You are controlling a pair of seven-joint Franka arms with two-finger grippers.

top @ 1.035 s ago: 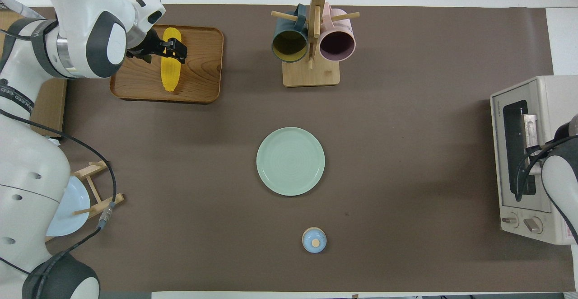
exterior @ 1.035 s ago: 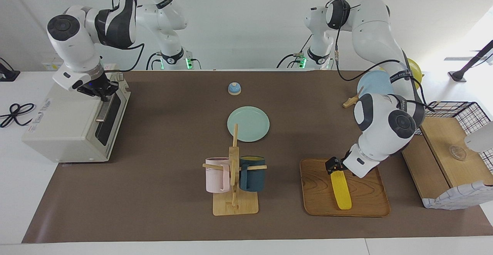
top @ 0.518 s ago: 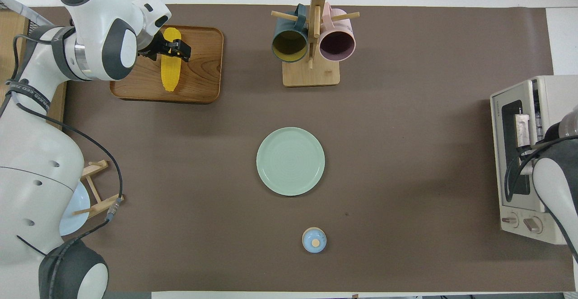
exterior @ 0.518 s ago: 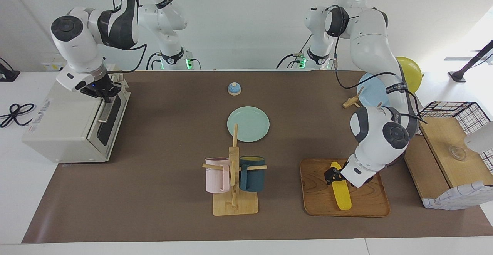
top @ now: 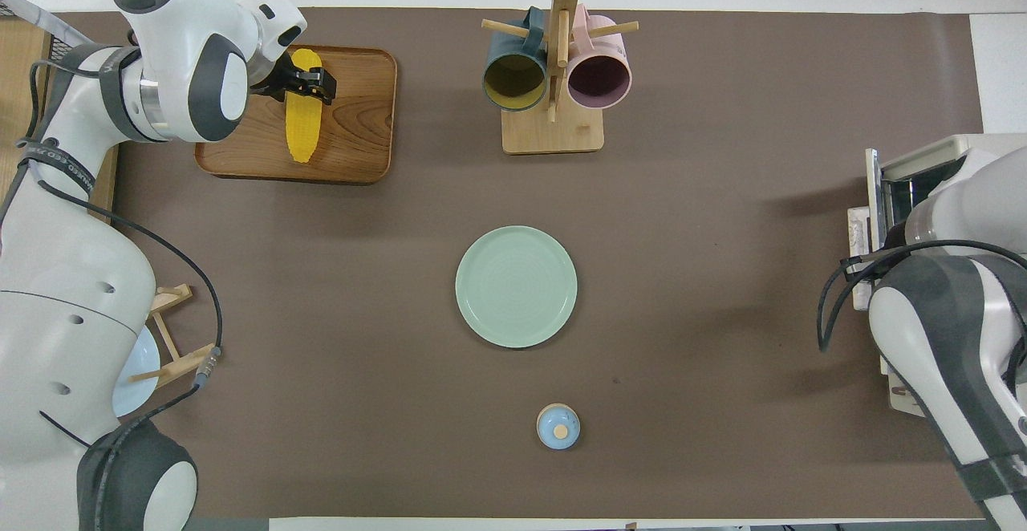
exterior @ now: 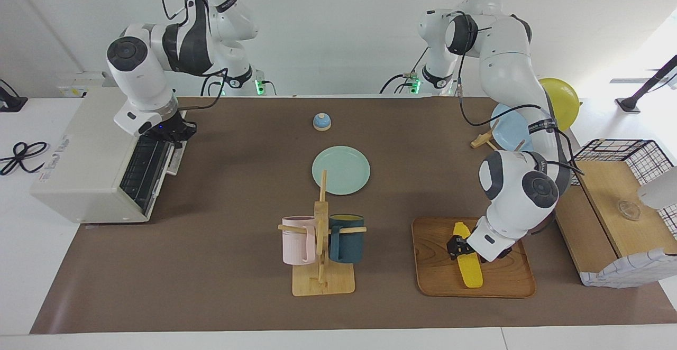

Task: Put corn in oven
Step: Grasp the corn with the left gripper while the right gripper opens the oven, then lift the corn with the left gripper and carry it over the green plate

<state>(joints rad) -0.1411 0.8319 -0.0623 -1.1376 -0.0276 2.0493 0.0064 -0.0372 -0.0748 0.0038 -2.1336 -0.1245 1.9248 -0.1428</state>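
The corn (exterior: 469, 273) lies on a wooden tray (exterior: 502, 281) toward the left arm's end of the table; it also shows in the overhead view (top: 301, 134). My left gripper (exterior: 457, 247) is low over the corn's upper half, open, with a finger on each side of it. The cream-white oven (exterior: 79, 154) stands at the right arm's end. Its door is tilted partly open and the wire rack (exterior: 140, 167) shows inside. My right gripper (exterior: 170, 134) is shut on the door's handle at the door's lowered edge. In the overhead view the right arm hides that gripper.
A green plate (exterior: 341, 169) lies mid-table, with a small blue bell (exterior: 321, 121) nearer to the robots. A wooden mug rack (exterior: 321, 244) with a pink and a dark blue mug stands beside the tray. A blue plate (exterior: 510, 128) and a wooden box (exterior: 613, 196) are at the left arm's end.
My right gripper has pulled the oven door from nearly closed down to partly open. My left gripper has slid along the corn and come lower over it. The corn has not moved.
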